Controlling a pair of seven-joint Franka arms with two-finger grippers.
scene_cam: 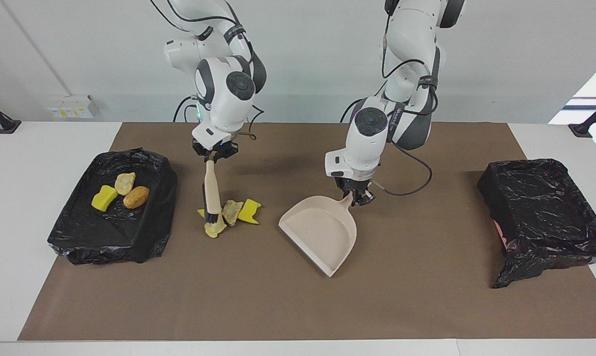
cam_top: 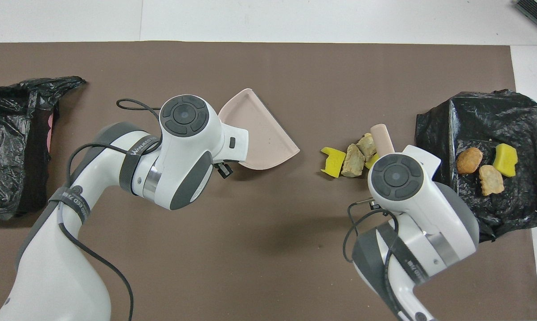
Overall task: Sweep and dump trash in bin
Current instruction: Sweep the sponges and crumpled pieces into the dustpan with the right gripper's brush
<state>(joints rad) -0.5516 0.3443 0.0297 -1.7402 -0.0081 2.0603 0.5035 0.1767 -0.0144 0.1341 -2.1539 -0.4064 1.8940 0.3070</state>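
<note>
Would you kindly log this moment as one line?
right tool: shut on brush, at trash pile | left tool: shut on dustpan

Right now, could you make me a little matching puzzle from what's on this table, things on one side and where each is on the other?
Things:
1. dustpan
2. brush
3. brown lump
4. pile of scraps

Places:
A. in the black-lined bin at the right arm's end
B. held by the left gripper
C. on the brown mat, at the brush's bristles
D. held by the right gripper

Pairs: 1-B, 2-D, 3-A, 4-C
</note>
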